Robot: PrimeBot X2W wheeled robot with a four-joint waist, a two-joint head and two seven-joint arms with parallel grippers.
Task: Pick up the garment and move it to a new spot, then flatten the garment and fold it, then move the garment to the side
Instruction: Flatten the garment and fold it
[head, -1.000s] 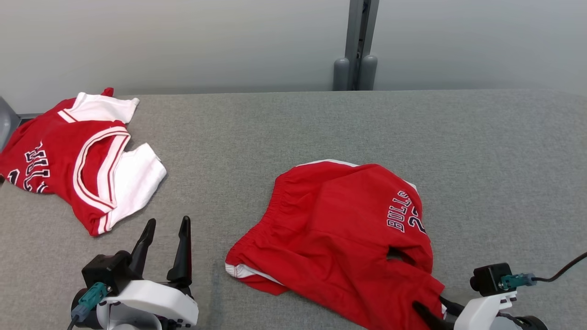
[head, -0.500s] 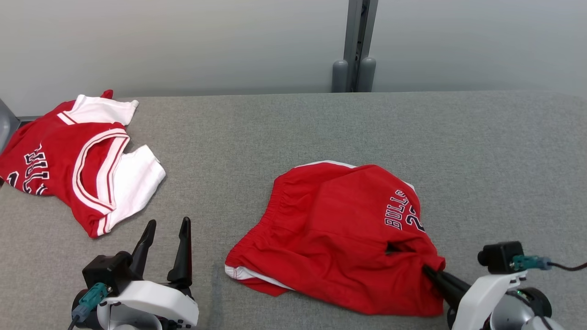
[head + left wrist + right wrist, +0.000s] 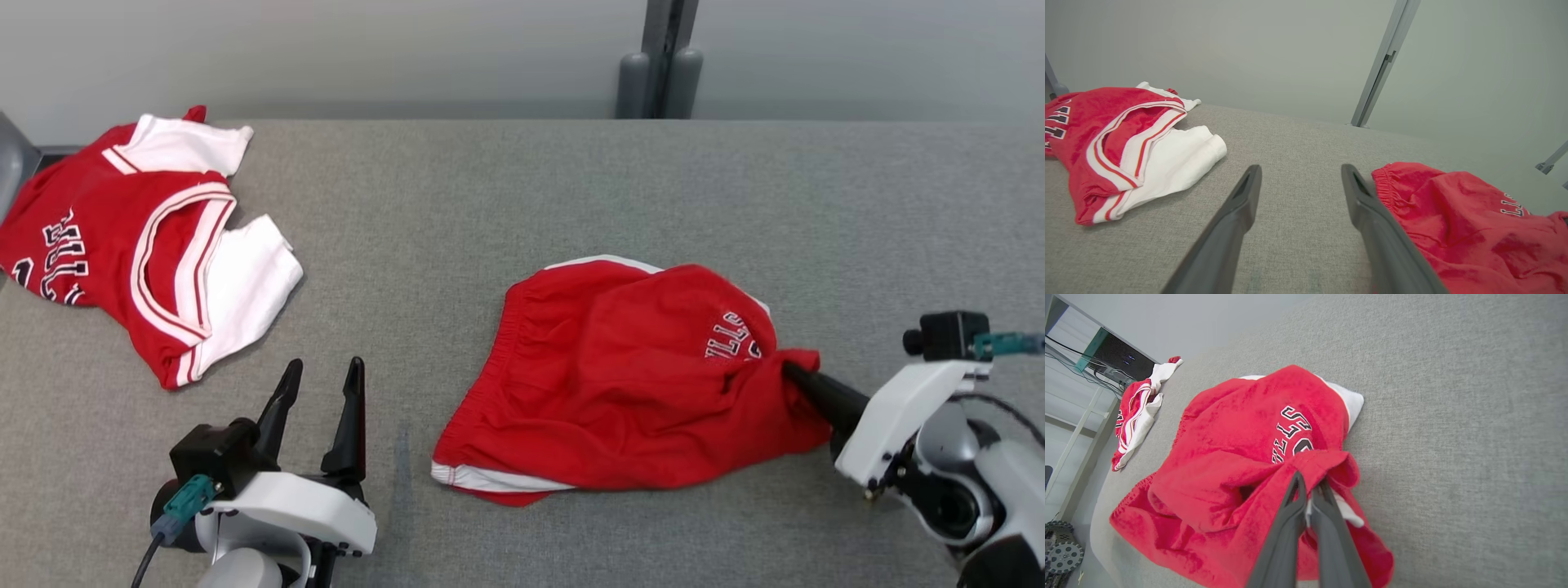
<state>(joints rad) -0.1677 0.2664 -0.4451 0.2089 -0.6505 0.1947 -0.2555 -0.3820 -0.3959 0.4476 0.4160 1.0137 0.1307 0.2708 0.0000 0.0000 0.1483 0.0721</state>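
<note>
The right pincer (image 3: 792, 371) is squeezed shut on one corner of the red shorts (image 3: 620, 376), which lie bunched up in the middle of the grey worktop (image 3: 490, 204). The left pincer (image 3: 322, 367) is wide open and holds nothing. To do this well, let go of the corner and back the right pincer off, leaving the shorts lying on the worktop.
</note>
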